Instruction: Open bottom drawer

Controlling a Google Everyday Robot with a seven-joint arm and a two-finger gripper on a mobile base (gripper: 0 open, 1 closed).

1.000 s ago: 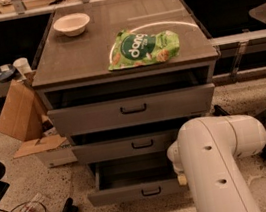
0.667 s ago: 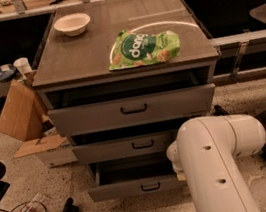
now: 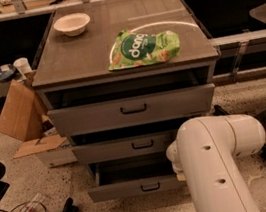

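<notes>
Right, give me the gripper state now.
Gripper: hidden behind the white arm, near the right end of the pulled-out bottom drawer; open or closed cannot be told.

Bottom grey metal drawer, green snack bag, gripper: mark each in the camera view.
Bottom grey metal drawer [image 3: 124, 189]: camera view, front panel, left of centre.
Green snack bag [image 3: 143, 49]: camera view, middle of its printed face.
Gripper: camera view, hidden behind white robot arm [image 3: 216, 165].

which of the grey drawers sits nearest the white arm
The bottom grey metal drawer, narrowest front, smallest black handle; the hand is hidden behind the white arm at its right end.
</notes>
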